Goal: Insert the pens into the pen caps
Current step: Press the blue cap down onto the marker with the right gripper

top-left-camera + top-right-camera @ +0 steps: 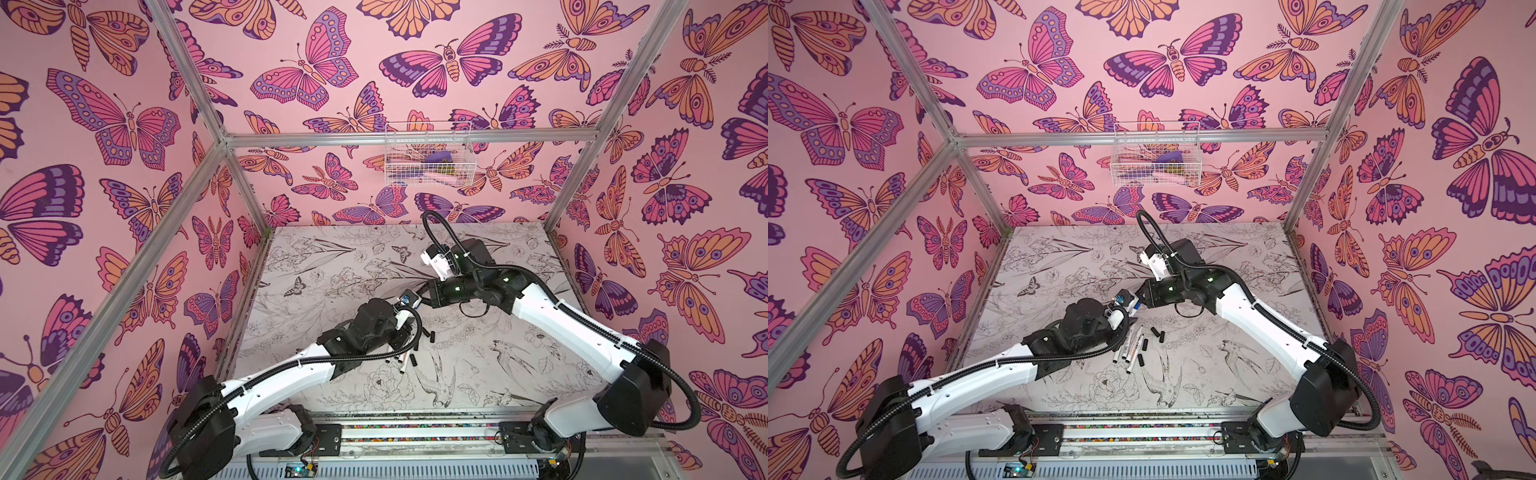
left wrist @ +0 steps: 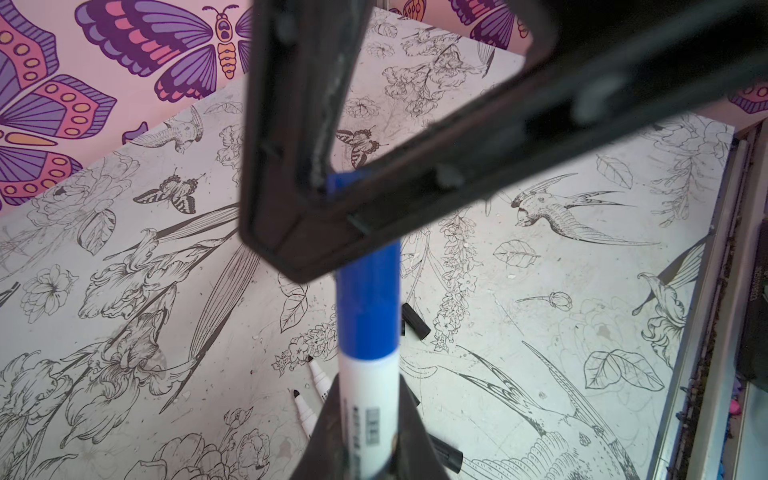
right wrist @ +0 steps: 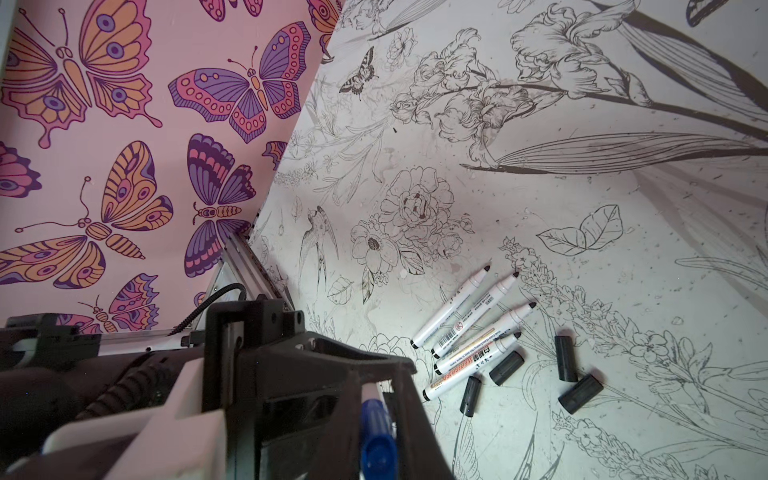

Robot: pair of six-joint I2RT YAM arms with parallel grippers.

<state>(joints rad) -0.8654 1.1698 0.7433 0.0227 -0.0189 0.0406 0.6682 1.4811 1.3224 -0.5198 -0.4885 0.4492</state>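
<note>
Your left tool (image 2: 365, 449) is clenched on the barrel of one pen (image 2: 368, 395). Your right tool (image 2: 316, 232) is clenched on the blue cap (image 2: 368, 303), in line with the pen, so each half is braced for pushing together. The cap covers the tip; whether it is fully seated I cannot tell. Four loose pens (image 3: 461, 326) and four black caps (image 3: 566, 363) lie on the worktop (image 3: 623, 270) below both tools, untouched.

Robot lab cell: aluminium frame (image 1: 411, 137), butterfly-print walls (image 1: 104, 124).

White wire basket (image 1: 399, 166), floral-print tabletop (image 1: 316, 257)
</note>
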